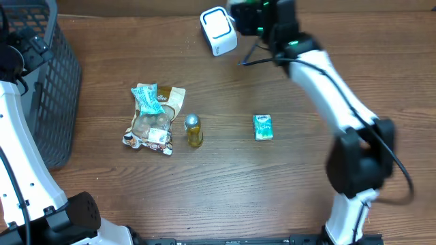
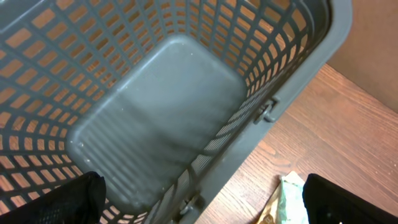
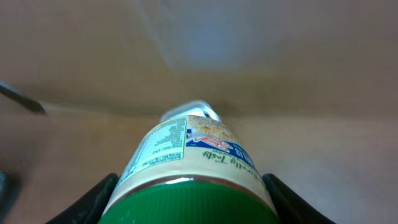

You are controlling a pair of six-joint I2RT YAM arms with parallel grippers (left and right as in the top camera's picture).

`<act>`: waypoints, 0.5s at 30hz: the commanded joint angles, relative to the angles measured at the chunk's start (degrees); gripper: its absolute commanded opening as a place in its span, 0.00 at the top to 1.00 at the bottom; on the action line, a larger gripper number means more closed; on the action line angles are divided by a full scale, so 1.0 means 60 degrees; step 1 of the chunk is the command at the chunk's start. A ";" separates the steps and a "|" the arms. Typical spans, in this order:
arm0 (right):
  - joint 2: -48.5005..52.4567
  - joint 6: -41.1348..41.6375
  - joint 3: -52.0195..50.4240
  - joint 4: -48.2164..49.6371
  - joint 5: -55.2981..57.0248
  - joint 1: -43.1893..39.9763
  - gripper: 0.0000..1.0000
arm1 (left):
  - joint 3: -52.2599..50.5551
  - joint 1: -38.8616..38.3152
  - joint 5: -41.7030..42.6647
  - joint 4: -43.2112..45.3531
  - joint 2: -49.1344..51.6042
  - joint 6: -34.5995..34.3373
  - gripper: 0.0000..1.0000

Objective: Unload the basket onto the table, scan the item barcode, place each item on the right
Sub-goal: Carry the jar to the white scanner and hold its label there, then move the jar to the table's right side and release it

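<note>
we hold a green-lidded jar [image 3: 186, 152] clamped in our right claw [image 3: 193, 208], up above the counter [image 1: 286, 190] and just beside the white scanner [image 1: 218, 30]. our left claw [image 2: 202, 202] hangs spread wide over the grey basket [image 2: 329, 43].

A green-lidded, labelled jar [image 3: 186, 149] hangs just beside the white scanner [image 1: 218, 31].
</note>
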 commanded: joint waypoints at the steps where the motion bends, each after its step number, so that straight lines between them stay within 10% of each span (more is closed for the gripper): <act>1: -0.0703 -0.0007 0.0153 -0.2120 0.0025 -0.0696 0.87 | 0.0087 0.0025 -0.0033 0.0036 0.0051 0.0171 0.00; 7: -0.0481 -0.0007 -0.0237 -0.5978 0.0029 -0.1800 0.80 | 0.0087 0.0025 -0.0033 0.0036 0.0051 0.0171 0.00; 15: -0.0408 -0.0007 -0.1945 -0.6481 0.0364 -0.2721 0.77 | 0.0087 0.0025 -0.0029 0.0036 0.0051 0.0171 0.01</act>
